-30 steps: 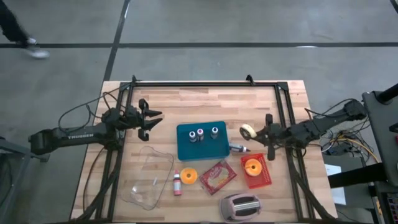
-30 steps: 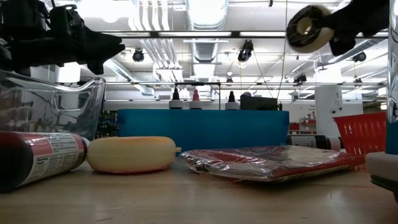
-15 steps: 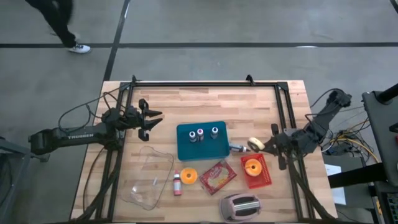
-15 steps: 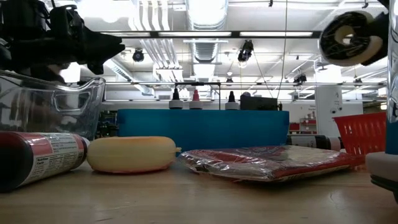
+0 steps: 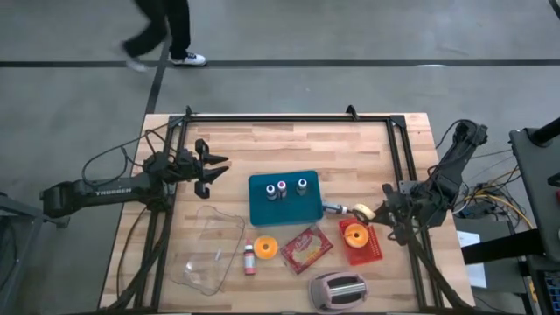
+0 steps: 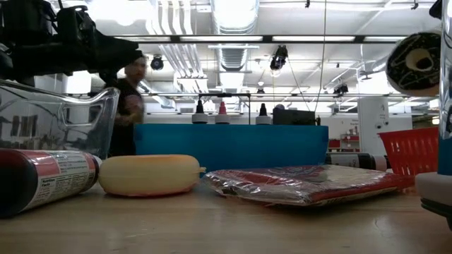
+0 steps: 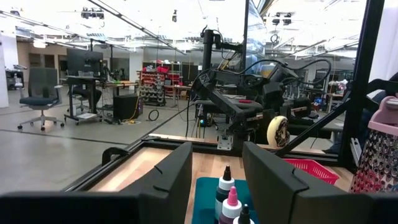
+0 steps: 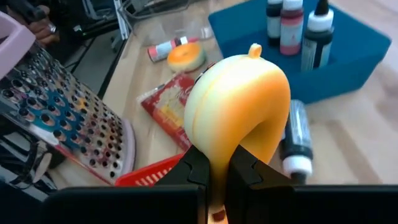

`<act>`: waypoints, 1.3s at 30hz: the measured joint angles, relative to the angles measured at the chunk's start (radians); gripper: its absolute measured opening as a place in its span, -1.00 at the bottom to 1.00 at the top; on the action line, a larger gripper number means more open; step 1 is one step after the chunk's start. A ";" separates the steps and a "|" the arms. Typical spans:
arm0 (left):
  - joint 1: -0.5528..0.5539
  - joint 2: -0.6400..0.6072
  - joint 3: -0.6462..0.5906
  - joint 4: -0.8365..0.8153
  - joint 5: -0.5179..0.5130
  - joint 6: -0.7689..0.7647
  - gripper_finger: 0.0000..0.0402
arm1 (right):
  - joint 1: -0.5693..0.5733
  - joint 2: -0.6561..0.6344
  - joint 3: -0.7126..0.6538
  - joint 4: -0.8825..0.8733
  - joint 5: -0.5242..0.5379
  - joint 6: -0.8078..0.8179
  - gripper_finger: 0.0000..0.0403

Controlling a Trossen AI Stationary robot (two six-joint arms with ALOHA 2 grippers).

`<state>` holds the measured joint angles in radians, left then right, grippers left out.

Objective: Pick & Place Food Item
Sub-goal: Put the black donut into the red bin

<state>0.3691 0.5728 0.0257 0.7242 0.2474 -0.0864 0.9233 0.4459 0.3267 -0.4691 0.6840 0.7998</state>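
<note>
1. Wooden table [image 5: 289,144] stands on a grey concrete floor inside a dark frame. A person walks past on the far side, clear of the work.

2. Table contents: a teal tray [image 5: 284,206] with three small bottles sits at centre. Near of it lie a clear glass dish [image 5: 210,249], a small pink-capped bottle [image 5: 249,257], an orange round [image 5: 266,248], a red packet [image 5: 306,248] and a grater [image 5: 337,291]. A red basket [image 5: 360,241] with an orange round inside stands to the right of the packet.

3. Right gripper [image 5: 378,213] is clamped on the donut [image 8: 239,115], a pale yellow-orange ring pinched at its lower edge between the closed fingers. The donut [image 5: 360,211] hangs clear of the table, just right of the tray and at the far edge of the basket. A dark tube with a white cap [image 8: 293,142] lies on the table below it.

4. Left gripper [image 5: 213,171] waits at the left of the table, far of the dish, raised off the surface. Its fingers stand partly apart with nothing between them.

5. Step in hand, as judged: transport. The pick is done; the donut is carried and not yet set down.

6. Next move, as judged: the task names no target. The basket is the nearest container. If it is the target, shift the donut slightly nearer until it is over the basket's free area, lower it clear of the rim and the round already inside, then open the fingers.

7. Caution: the grip is on one thin edge, so the donut may swing; move slowly.
</note>
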 joint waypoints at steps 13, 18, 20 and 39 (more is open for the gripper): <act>0.000 0.000 0.000 0.000 0.000 0.000 -0.27 | 0.002 0.145 0.000 0.076 -0.176 0.191 -0.95; 0.000 0.000 0.000 0.000 0.001 -0.004 -0.27 | 0.002 0.198 0.000 0.124 -0.221 0.239 -0.95; 0.000 0.000 0.000 0.000 0.001 -0.004 -0.27 | 0.002 0.225 0.000 0.139 -0.243 0.260 -0.95; 0.000 0.000 0.000 0.000 0.003 -0.013 -0.27 | 0.001 0.469 0.000 0.250 -0.318 0.381 -0.94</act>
<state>0.3691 0.5728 0.0257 0.7246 0.2501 -0.0992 0.9245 0.9146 0.3267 -0.2191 0.3655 1.1805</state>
